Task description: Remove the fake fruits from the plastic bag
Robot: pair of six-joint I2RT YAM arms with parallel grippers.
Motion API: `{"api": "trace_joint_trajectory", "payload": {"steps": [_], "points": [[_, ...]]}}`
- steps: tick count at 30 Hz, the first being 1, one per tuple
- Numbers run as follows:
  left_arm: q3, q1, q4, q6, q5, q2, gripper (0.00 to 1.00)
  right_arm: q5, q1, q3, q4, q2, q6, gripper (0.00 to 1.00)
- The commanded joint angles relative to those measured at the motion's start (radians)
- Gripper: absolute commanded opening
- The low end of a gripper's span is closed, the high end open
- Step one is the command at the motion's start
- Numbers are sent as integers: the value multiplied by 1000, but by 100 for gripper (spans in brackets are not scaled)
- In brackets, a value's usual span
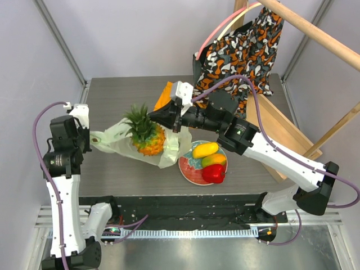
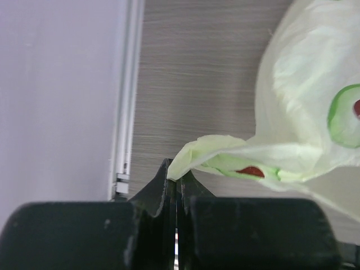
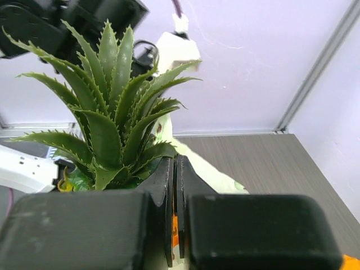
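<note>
Left fingers [image 2: 160,194] clamp thin, slippery bag [image 2: 298,84] handle; my right fingers [image 3: 163,191] are shut at pineapple's crown. Pineapple [image 1: 147,140], nearer surface [image 1: 112,95] left edge, likely rigid, light: grip body, not crown.

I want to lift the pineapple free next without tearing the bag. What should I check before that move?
1. Bag anchored: ok. The left gripper is shut on a corner of the plastic bag.
2. Grasp of the right gripper: cannot tell. Its fingers are shut beside the crown, and what they pinch is hidden.
3. Whether the pineapple is free of the bag: not ok. Plastic wraps around its lower body.
4. Fruits already out: ok. The yellow mango and red pepper lie on the plate.
5. Other fruit left inside the bag: cannot tell. The folds hide the inside.
</note>
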Motion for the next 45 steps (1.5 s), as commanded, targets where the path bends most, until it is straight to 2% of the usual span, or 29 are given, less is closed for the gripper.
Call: {"api": "trace_joint_trajectory", "payload": {"steps": [1, 5, 10, 16, 17, 19, 23, 26, 29, 33, 34, 39, 41, 45], "points": [[41, 8, 76, 18, -212, -20, 0, 42, -57, 52, -6, -74, -20, 1], [16, 25, 58, 21, -261, -31, 0, 92, -100, 25, -21, -116, -40, 1], [3, 54, 33, 5, -240, -31, 0, 151, -137, 16, 23, -130, 12, 1], [29, 68, -7, -28, -51, -17, 0, 164, -177, 80, 195, -19, 270, 1], [42, 68, -13, -33, 45, -16, 0, 143, -181, 98, 215, 5, 339, 1], [47, 71, -19, -65, 116, -17, 0, 117, -183, 161, 271, 88, 393, 1], [35, 90, -19, -103, 297, -8, 0, 66, -181, 352, 344, 261, 607, 1], [36, 96, 1, -140, 322, -5, 0, 42, -174, 465, 350, 372, 674, 1], [52, 100, 9, -146, 255, 3, 0, 31, -172, 531, 335, 418, 675, 1], [67, 100, 28, -131, 130, 1, 0, -10, -175, 531, 290, 386, 574, 1], [72, 100, 32, -128, 56, 3, 0, -18, -177, 517, 278, 368, 519, 1], [67, 100, 50, -91, -172, 32, 0, 6, -201, 353, 187, 173, 360, 1], [72, 100, 56, -77, -244, 38, 0, 34, -206, 257, 132, 113, 248, 1], [85, 100, 81, -74, -250, 18, 0, 77, -223, 71, 46, -39, 100, 1]]}}
